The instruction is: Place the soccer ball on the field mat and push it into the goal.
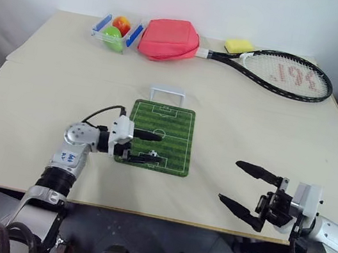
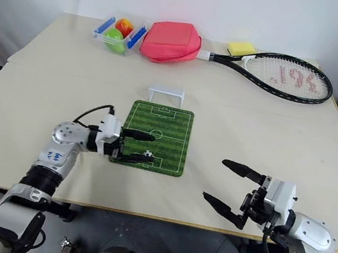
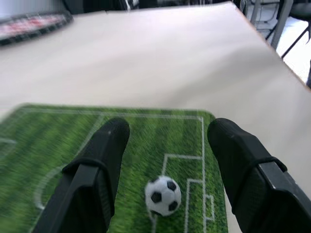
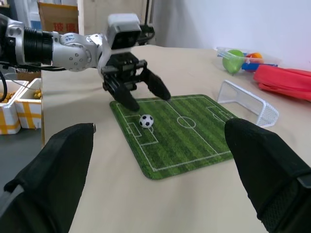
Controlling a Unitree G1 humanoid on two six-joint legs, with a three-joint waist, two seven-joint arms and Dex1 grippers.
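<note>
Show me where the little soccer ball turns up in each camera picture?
Left eye: soccer ball on the field mat's near end.
Right eye: same spot.
Left wrist: between the open left gripper's fingers.
Right wrist: just beyond that gripper.
Shared landmark: the mat's white lines.

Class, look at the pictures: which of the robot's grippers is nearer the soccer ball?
Left. The left gripper hangs open right over the soccer ball; the right gripper waits off the field mat.
</note>
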